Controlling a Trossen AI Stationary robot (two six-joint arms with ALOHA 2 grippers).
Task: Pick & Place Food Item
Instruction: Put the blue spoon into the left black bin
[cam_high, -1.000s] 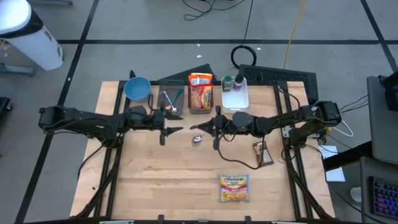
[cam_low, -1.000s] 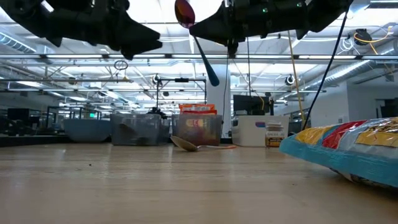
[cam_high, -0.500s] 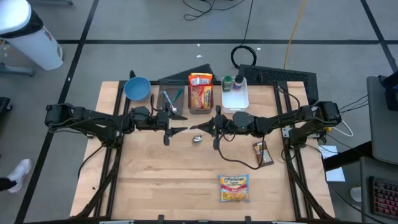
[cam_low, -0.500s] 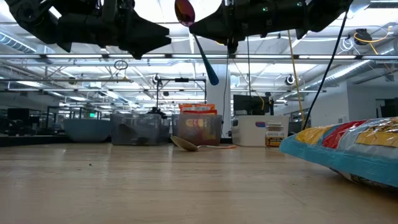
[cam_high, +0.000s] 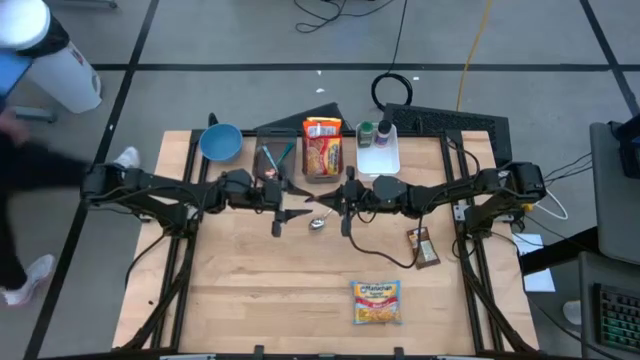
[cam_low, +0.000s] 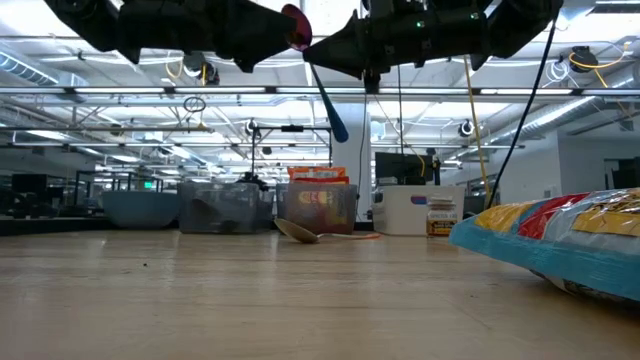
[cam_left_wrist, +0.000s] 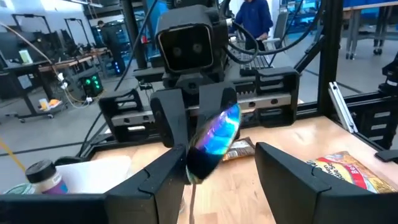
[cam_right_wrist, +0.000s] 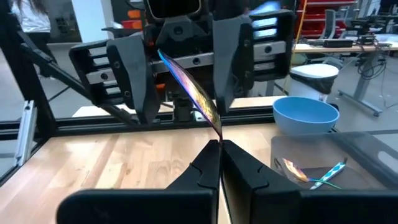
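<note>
Left gripper (cam_high: 292, 212) advanced; spoon (cam_left_wrist: 213, 142) between its jaws.

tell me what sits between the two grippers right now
An iridescent spoon: the right gripper is shut on its handle, its bowl between the left gripper's open fingers. High view shows another spoon on the table below.

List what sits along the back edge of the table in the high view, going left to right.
blue bowl → clear bin of utensils → clear bin holding a ramen packet → white tray with bottles
</note>
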